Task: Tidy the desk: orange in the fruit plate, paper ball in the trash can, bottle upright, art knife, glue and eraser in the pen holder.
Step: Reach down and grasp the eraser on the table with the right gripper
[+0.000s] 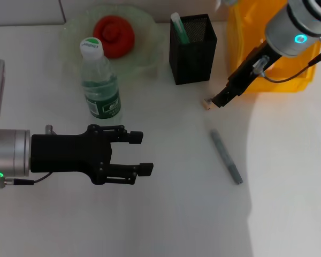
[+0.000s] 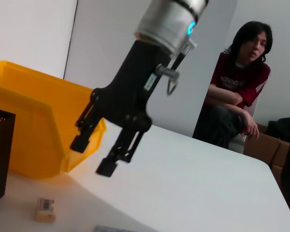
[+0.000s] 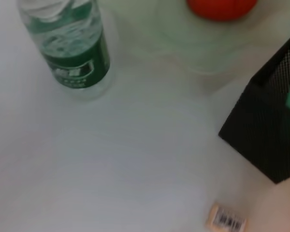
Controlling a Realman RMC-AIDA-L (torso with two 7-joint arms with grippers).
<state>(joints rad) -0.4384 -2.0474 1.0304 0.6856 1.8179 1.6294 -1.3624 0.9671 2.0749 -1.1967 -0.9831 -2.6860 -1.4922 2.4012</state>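
Note:
The orange (image 1: 113, 35) lies in the pale green fruit plate (image 1: 150, 51) at the back left. The bottle (image 1: 99, 80) stands upright in front of the plate. The black mesh pen holder (image 1: 195, 53) holds a green-and-white stick (image 1: 179, 27). The tan eraser (image 1: 207, 105) lies on the table in front of the pen holder. My right gripper (image 1: 219, 100) is open, just beside and above the eraser (image 2: 46, 210); it shows in the left wrist view (image 2: 93, 155). The grey art knife (image 1: 226, 156) lies nearer me. My left gripper (image 1: 142, 153) is open and empty, low at the left. The paper ball is not in view.
The orange-yellow trash can (image 1: 273, 59) stands at the back right behind my right arm, right of the pen holder. A seated person (image 2: 237, 92) is beyond the table's right edge. The right wrist view shows the bottle (image 3: 72, 48), pen holder (image 3: 270, 130) and eraser (image 3: 225, 220).

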